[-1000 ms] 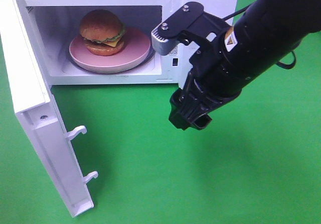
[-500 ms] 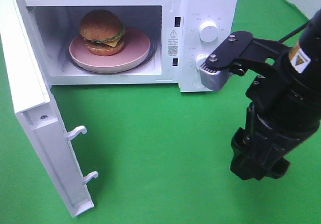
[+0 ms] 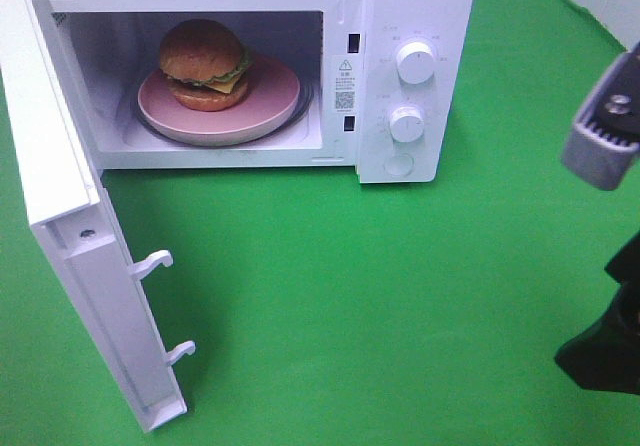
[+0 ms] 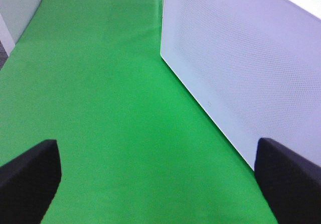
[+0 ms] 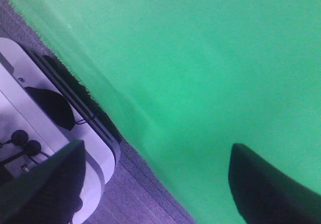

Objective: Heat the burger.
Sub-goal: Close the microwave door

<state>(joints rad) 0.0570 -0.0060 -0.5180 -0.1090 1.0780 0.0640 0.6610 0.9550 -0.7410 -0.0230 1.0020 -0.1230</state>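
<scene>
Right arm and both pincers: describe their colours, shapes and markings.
In the high view only part of the right arm shows: a grey ribbed block under a black bracket, with a black angular housing below. The left pincer has matte black, finely textured fingers; the right pincer has equally dark fingers. No labels show.

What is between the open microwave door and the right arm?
Only green cloth, with nothing on it, lies between the open microwave door and the right arm. The exterior high view shows this.
</scene>
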